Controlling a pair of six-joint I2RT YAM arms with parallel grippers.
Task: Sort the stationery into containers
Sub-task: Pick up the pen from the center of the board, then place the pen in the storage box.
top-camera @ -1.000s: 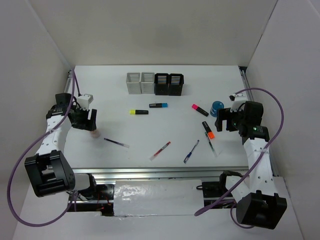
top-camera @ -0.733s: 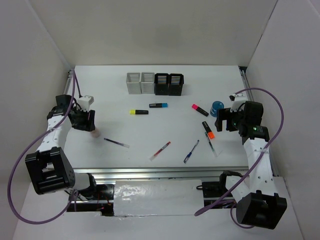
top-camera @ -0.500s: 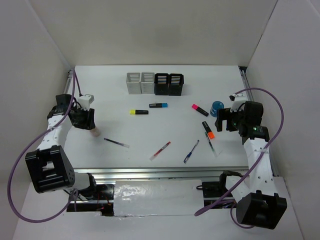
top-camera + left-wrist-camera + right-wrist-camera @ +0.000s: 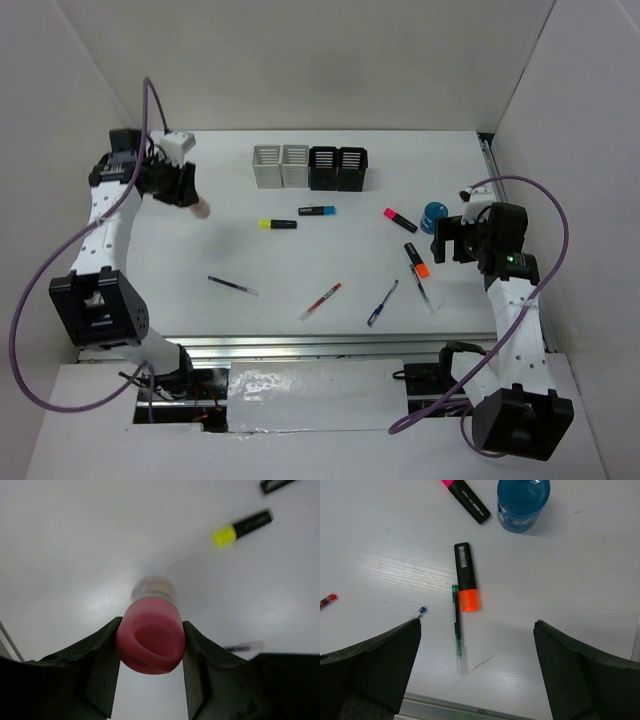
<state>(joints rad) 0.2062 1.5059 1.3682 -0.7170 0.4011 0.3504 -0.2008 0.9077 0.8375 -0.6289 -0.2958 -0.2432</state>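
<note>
My left gripper (image 4: 192,201) is shut on a pink-capped stubby cylinder (image 4: 150,635) and holds it in the air above the table's left side; it shows in the top view (image 4: 200,208). The four joined containers (image 4: 310,166), two light grey and two black, stand at the back middle. My right gripper (image 4: 447,240) is open and empty above the orange-capped highlighter (image 4: 467,584) and a thin green pen (image 4: 456,625). A blue stubby cylinder (image 4: 523,502) and a pink-capped highlighter (image 4: 465,499) lie beyond it. A yellow-capped highlighter (image 4: 242,528) lies to the right of the left gripper.
A blue-capped highlighter (image 4: 316,211), a thin dark pen (image 4: 232,286), a red pen (image 4: 320,301) and a blue pen (image 4: 382,303) lie across the table's middle. White walls close in the left, back and right. A metal rail (image 4: 300,346) runs along the near edge.
My left gripper has risen and swung toward the back, carrying the pink-capped cylinder off the table. The right arm has not moved.
</note>
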